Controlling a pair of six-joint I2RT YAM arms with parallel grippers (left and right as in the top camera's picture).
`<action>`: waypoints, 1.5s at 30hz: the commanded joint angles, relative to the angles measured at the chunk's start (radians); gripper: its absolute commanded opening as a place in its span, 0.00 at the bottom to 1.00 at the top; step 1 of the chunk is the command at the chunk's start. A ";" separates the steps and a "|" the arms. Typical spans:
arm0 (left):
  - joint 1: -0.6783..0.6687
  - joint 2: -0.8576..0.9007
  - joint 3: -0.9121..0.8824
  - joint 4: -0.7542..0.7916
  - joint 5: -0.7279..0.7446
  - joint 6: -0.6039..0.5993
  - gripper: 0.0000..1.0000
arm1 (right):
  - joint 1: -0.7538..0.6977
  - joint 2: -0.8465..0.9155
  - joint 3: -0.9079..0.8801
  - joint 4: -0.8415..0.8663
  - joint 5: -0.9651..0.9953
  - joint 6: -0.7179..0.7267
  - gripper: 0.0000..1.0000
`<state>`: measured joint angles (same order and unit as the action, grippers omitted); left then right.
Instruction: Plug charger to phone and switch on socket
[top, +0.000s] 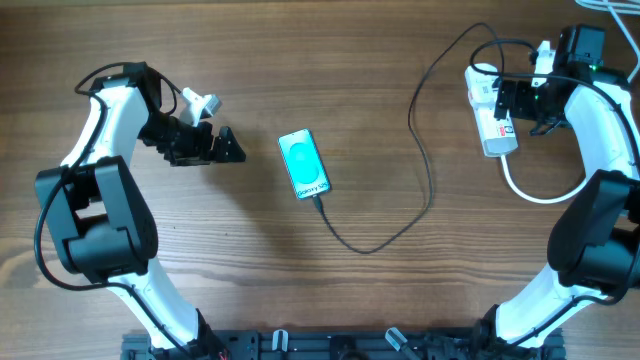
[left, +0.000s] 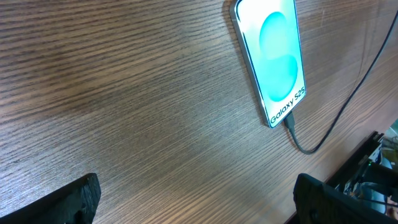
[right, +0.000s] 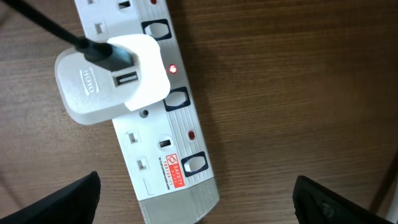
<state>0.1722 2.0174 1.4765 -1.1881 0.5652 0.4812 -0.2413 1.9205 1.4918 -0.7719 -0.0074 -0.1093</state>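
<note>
The phone (top: 304, 165) lies flat mid-table, teal screen lit, with "Galaxy" text at its near end; it also shows in the left wrist view (left: 277, 59). The black charger cable (top: 425, 160) is plugged into the phone's near end (left: 292, 127) and loops right to the white adapter (right: 109, 78), which sits in the socket strip (top: 492, 115). A red light (right: 172, 68) glows beside the adapter. My left gripper (top: 222, 147) is open and empty, left of the phone. My right gripper (right: 196, 205) is open and empty, above the strip's end (right: 174, 186).
The strip's thick white cord (top: 530, 190) curves along the right side under my right arm. The black cable's loop crosses the table between phone and strip. A dark rail (top: 330, 345) runs along the table's near edge.
</note>
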 joint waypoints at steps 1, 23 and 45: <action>0.007 0.010 -0.004 0.000 0.001 0.009 1.00 | -0.002 0.024 -0.014 0.014 -0.016 -0.094 1.00; 0.008 0.010 -0.004 0.000 0.001 0.009 1.00 | -0.038 0.217 -0.014 0.148 -0.013 0.066 1.00; 0.008 0.010 -0.004 0.001 0.001 0.009 1.00 | -0.096 0.183 -0.011 0.177 -0.106 0.138 1.00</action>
<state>0.1722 2.0174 1.4765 -1.1881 0.5652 0.4816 -0.3393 2.0880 1.4853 -0.6003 -0.0898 0.0151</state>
